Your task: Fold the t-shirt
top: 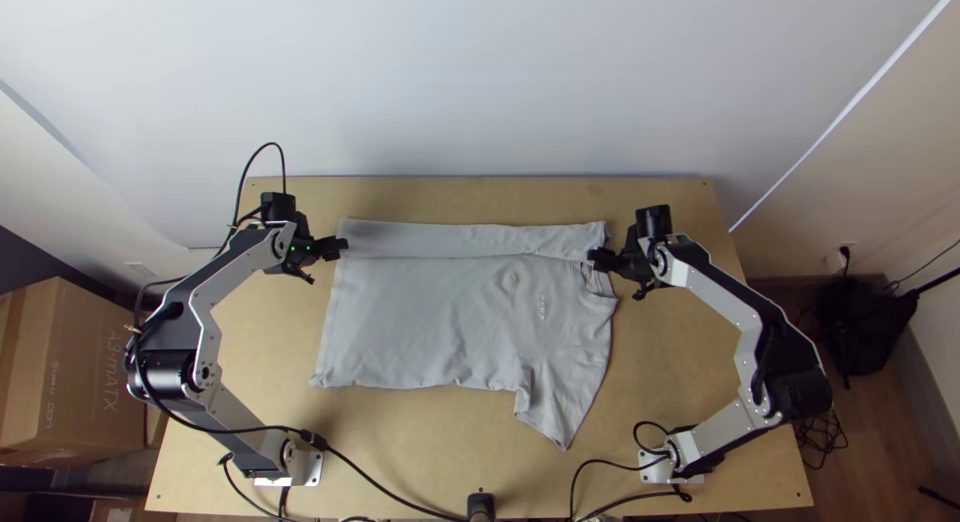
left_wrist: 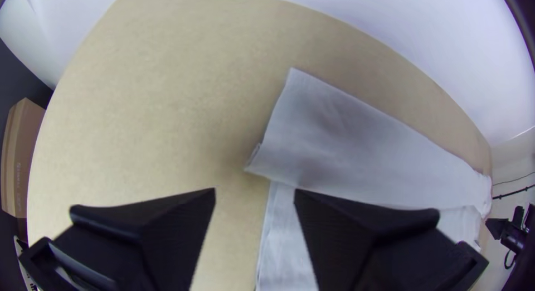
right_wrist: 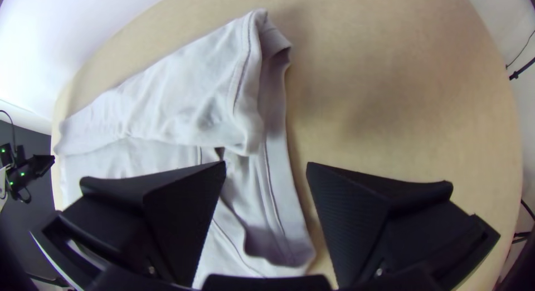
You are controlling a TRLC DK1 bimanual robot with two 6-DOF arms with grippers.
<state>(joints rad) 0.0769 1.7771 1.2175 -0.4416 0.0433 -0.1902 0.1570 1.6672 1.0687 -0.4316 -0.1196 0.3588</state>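
The light grey t-shirt (top: pixel 440 312) lies on the table with its far side folded over in a long strip; a sleeve points toward the near edge. At its left end, my left gripper (top: pixel 325 260) is open near the strip's corner. My right gripper (top: pixel 610 274) stands open by the collar end. In the left wrist view, the left gripper (left_wrist: pixel 255 196) has the shirt's folded corner (left_wrist: pixel 312 129) beyond its parted fingers. The right wrist view has the right gripper (right_wrist: pixel 266 171) around the shirt's end edge, beyond it the folded strip (right_wrist: pixel 189 90); nothing is visibly pinched.
Bare wood of the table (top: pixel 480 472) shows around the shirt. Black cables run along the near edge, beside a dark post (top: pixel 481 506). A white wall rises behind the far edge. Cardboard boxes (top: pixel 75 372) stand off the table at the left, a black bag (top: pixel 865 322) at the right.
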